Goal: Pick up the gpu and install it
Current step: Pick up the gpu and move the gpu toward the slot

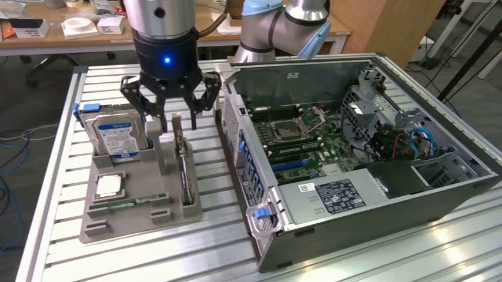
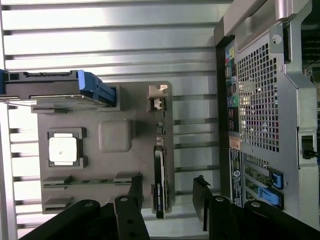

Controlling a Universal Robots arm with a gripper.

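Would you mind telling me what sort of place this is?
Probably a robotics lab: an opened computer case lies on a slatted aluminium bench, a grey tray holds the gpu and a hard drive, and a cluttered wooden desk stands behind.

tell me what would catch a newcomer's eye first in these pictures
The open computer case dominates the exterior view's right, its motherboard exposed. At the exterior view's left the black end effector hangs open just above the gpu, which stands on edge in a gray tray near a blue-labelled hard drive.
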